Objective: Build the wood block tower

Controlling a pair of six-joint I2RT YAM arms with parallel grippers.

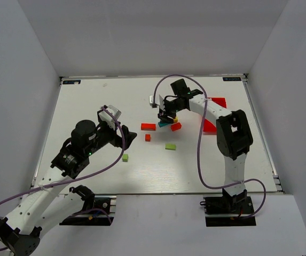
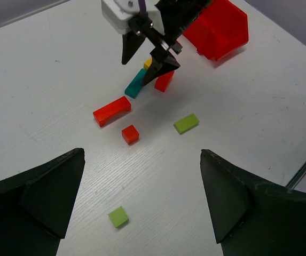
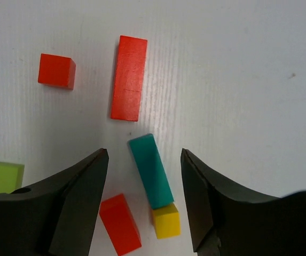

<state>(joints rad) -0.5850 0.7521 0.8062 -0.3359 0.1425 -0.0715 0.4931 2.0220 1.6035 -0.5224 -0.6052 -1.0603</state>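
Observation:
My right gripper [image 3: 144,154] [image 1: 166,114] hangs open over a teal bar [image 3: 151,170] [image 2: 135,84], its fingers apart from the bar on both sides. One end of the bar meets a yellow cube [image 3: 166,220]. A short red block [image 3: 119,224] lies beside them. Farther off lie a long red bar [image 3: 128,78] [image 2: 111,111], a red cube [image 3: 56,70] [image 2: 130,134] and a flat green block [image 2: 186,123]. My left gripper [image 2: 142,152] is wide open and holds nothing, above a small green cube [image 2: 118,216]. No tower shows; the blocks lie on the table.
A red plastic tray [image 2: 217,29] [image 1: 215,101] sits at the back right, partly under the right arm. The white table [image 1: 99,106] is walled on three sides. The right arm's purple cable [image 1: 199,154] loops above the blocks.

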